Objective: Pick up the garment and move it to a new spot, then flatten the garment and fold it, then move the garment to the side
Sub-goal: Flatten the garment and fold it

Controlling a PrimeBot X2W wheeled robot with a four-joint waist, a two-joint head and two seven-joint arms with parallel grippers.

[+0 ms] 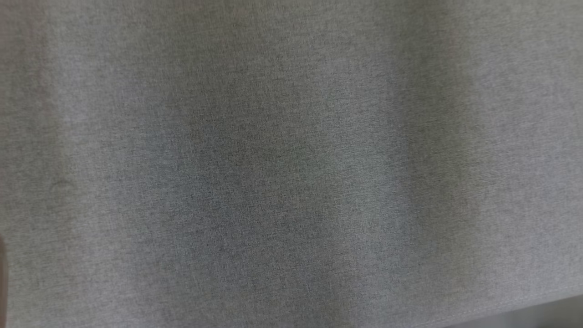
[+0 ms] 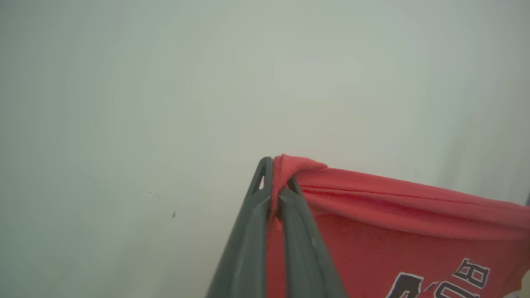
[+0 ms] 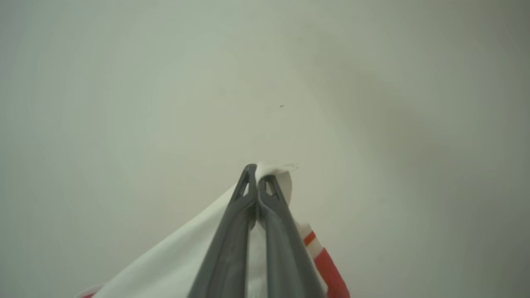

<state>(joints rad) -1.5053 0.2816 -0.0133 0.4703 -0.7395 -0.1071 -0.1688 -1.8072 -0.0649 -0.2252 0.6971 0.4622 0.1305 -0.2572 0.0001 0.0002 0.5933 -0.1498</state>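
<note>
The garment is red with dark lettering and has a white part with red and orange trim. In the left wrist view my left gripper [image 2: 278,182] is shut on a bunched red edge of the garment [image 2: 405,223], which stretches taut to the right. In the right wrist view my right gripper [image 3: 257,182] is shut on a white edge of the garment [image 3: 182,256], with a red striped cuff [image 3: 321,252] hanging just right of the fingers. Both grippers point at a pale blank surface.
The head view looks down on a grey woven tabletop [image 1: 291,164], with its seamed edge [image 1: 501,307] running across the lower right corner. Behind each gripper lies a plain pale surface [image 2: 165,103] with a few tiny specks.
</note>
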